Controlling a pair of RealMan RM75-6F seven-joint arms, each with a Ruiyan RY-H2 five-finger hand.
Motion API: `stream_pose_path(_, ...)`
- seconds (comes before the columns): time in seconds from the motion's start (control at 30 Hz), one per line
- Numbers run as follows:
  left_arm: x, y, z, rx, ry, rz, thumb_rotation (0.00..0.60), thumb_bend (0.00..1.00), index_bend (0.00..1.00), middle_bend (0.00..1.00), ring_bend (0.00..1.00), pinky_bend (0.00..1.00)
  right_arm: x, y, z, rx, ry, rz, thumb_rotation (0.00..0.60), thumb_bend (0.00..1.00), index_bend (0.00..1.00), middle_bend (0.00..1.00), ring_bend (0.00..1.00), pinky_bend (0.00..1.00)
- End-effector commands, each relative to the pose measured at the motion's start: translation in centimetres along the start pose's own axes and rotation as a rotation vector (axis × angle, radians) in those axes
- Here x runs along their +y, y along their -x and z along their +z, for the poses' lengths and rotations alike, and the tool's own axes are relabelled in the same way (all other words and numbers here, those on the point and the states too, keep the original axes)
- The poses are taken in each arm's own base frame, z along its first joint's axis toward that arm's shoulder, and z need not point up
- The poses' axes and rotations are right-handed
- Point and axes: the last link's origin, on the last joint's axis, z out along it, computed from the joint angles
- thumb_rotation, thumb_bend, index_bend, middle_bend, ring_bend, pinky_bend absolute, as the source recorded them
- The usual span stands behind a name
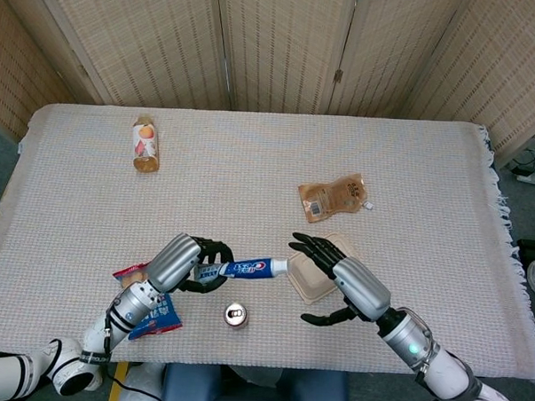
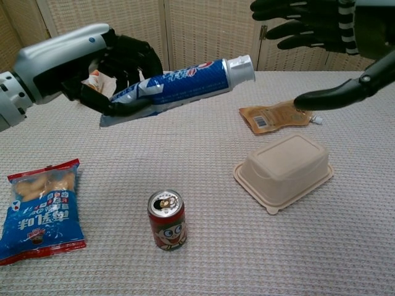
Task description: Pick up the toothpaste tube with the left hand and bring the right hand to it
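toothpaste tube (image 2: 179, 86): soft blue-and-white laminate, crimped tail crumpled inside the left hand (image 2: 117, 71), which clamps it above the woven tablecloth (image 1: 250, 182), nozzle end raised toward the right hand (image 2: 308, 28). right hand fingers are spread, holding nothing, partly cut off in the chest view. tube lettering is unreadable. beige moulded lidded container (image 2: 284, 169) and red drink can (image 2: 166, 220) sit below.

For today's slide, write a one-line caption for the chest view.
Left hand holds the toothpaste tube aloft; open right hand hovers beside its tip.
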Motion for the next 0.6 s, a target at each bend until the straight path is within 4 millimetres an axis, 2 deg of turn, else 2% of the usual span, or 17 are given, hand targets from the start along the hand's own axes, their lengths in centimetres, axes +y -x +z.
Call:
stream_pose_path(0.03,0.1,0.1,0.1,0.004,0.008,-0.006,0.6,0.8,0.75,0.78,0.7,0.71,0.2,0.2,1.2,0.015,-0.056,0.152,0.47,0.25,0.0,0.0,0.0,0.0)
stream_pose_path(0.2,0.4,0.3,0.3,0.019,0.02,-0.019,0.6,0.8,0.75,0.78,0.7,0.71,0.4,0.8,2.4,0.016,-0.093,0.301,0.393,0.24,0.0,0.0,0.0,0.0)
stream_pose_path(0.37,0.7,0.4,0.6,0.022,0.017,-0.037,0.6,0.8,0.75,0.78,0.7,0.71,0.3,1.4,3.5,0.022,-0.124,0.383,0.355,0.24,0.0,0.0,0.0,0.0)
stream_pose_path(0.6,0.9,0.5,0.9,0.038,0.019,-0.055,0.6,0.8,0.75,0.78,0.7,0.71,0.1,2.1,5.2,0.038,-0.15,0.482,0.344,0.24,0.0,0.0,0.0,0.0)
